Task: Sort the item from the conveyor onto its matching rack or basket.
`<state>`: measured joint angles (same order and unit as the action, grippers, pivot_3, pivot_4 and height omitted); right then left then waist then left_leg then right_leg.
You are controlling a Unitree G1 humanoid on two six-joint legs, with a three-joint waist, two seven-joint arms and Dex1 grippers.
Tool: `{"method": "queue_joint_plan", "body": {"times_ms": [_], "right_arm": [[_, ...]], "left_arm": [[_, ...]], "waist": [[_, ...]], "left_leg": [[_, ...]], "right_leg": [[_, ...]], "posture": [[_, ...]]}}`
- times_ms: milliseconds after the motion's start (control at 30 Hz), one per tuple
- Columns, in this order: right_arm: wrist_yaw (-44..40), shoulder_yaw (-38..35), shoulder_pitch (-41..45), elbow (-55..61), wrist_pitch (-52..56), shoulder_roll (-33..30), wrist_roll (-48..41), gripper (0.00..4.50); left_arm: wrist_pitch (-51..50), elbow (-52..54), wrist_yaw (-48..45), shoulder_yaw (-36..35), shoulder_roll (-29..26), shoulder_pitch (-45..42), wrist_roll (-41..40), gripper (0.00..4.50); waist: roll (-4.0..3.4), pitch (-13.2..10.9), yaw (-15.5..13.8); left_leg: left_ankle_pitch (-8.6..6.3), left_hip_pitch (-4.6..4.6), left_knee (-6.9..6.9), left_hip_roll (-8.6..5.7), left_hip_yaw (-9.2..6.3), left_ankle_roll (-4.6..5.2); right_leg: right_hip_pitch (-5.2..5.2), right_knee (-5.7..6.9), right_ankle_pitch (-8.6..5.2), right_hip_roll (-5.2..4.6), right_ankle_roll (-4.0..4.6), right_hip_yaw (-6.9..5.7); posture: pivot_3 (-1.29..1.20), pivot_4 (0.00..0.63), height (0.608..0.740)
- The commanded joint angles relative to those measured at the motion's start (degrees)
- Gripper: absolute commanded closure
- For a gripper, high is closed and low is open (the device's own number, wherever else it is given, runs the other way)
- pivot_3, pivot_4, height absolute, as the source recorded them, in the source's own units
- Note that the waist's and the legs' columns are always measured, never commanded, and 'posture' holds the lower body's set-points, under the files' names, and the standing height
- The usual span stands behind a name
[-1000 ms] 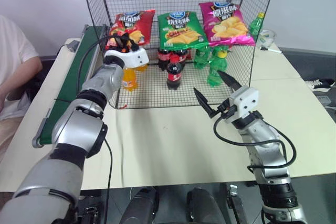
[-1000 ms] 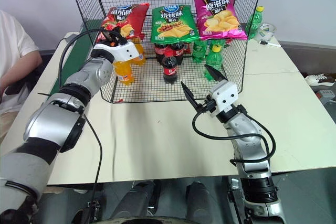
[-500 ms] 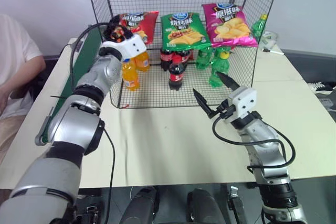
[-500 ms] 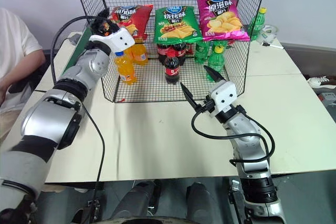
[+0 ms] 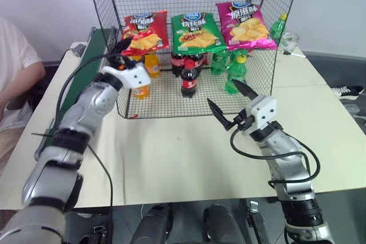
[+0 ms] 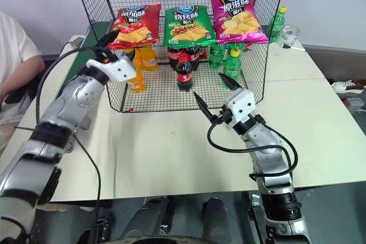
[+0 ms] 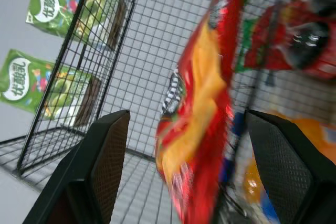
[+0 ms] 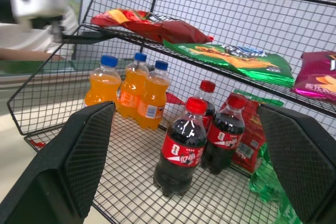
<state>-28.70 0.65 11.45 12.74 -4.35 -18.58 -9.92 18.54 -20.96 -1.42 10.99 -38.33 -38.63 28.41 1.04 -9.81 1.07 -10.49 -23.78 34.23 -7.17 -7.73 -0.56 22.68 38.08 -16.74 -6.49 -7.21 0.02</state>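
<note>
Black-fingered, the left gripper [image 5: 121, 55] hangs spread and empty just before the glossy red potato-chip bag [image 5: 145, 30] lying on the dark grey wire-mesh rack [image 5: 269, 4] shelf at its left edge, beside the green chip bag [image 5: 197, 29], while the right gripper [image 5: 229, 102], also spread, hovers over bare cream tabletop [image 5: 171, 152], its wrist view revealing orange soda bottles [image 8: 126, 90] beneath.

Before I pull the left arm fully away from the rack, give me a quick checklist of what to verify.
1. Red chip bag lies on the rack tier beside the green chip bag: ok.
2. Left gripper open, fingers off the bag: ok.
3. Bag lying flat and steady: cannot tell; its front edge overhangs the tier.
4. Orange bottles below upright: ok.
5. Right gripper open, holding nothing, over the table: ok.
</note>
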Motion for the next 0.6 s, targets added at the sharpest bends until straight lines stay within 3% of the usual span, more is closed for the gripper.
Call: {"method": "queue_joint_plan", "body": {"times_ms": [33,133,200,300,467,600], "right_arm": [[-0.8,-1.0,0.5,0.9,-1.4,-0.4,-1.3,0.0],[-3.0,-1.9,-0.2,1.5,-1.3,-1.6,-3.4,0.0],[-5.1,-2.9,-0.9,1.6,-1.7,-3.1,-4.7,0.0],[-8.7,-5.6,-2.7,0.9,-0.8,-6.9,-7.4,0.0],[-15.3,-9.7,-6.3,-0.2,-0.7,-13.2,-10.8,0.0],[-20.2,-14.3,-9.2,-1.7,-1.4,-18.3,-13.0,0.0]], "left_arm": [[-3.2,12.1,-10.5,-7.4,-0.5,7.0,-15.4,0.88],[-14.8,24.0,-26.2,-14.0,1.4,17.3,-43.0,0.88],[-19.7,28.9,-33.6,-17.0,-0.7,22.9,-51.3,0.88],[-31.4,31.5,-36.5,-21.1,-5.0,30.5,-56.3,0.88],[-31.3,35.5,-41.0,-25.2,-7.6,38.9,-56.5,0.88],[-27.7,28.9,-44.1,-29.3,-8.5,40.5,-54.5,0.88]], "waist": [[-0.02,0.0,-0.1],[-0.04,0.0,-0.2],[-0.04,0.0,-0.1],[-0.06,0.0,-0.2],[-0.09,0.0,-0.7],[-0.11,0.0,-1.1]], "left_leg": [[0.0,0.0,0.0,0.02,0.0,0.0],[0.0,0.01,0.02,0.02,-0.02,0.0],[-0.01,0.01,0.03,0.04,-0.02,0.01],[-0.01,0.02,0.01,0.05,-0.04,0.02],[-0.05,0.05,-0.01,0.05,-0.03,0.07],[-0.06,0.05,0.0,0.08,-0.02,0.06]], "right_leg": [[0.0,0.0,0.0,0.0,0.01,0.0],[-0.04,-0.04,0.01,-0.05,0.04,-0.01],[-0.08,-0.09,0.02,-0.17,0.06,-0.01],[-0.09,-0.1,0.02,-0.17,0.09,0.0],[-0.18,-0.2,-0.1,-0.23,0.3,0.0],[-0.23,-0.3,-0.13,-0.25,0.34,-0.01]], "posture": [[0.0,0.15,0.74],[0.0,0.15,0.74],[0.0,0.15,0.74],[0.0,0.15,0.74],[0.0,0.15,0.74],[0.0,0.15,0.74]]}}
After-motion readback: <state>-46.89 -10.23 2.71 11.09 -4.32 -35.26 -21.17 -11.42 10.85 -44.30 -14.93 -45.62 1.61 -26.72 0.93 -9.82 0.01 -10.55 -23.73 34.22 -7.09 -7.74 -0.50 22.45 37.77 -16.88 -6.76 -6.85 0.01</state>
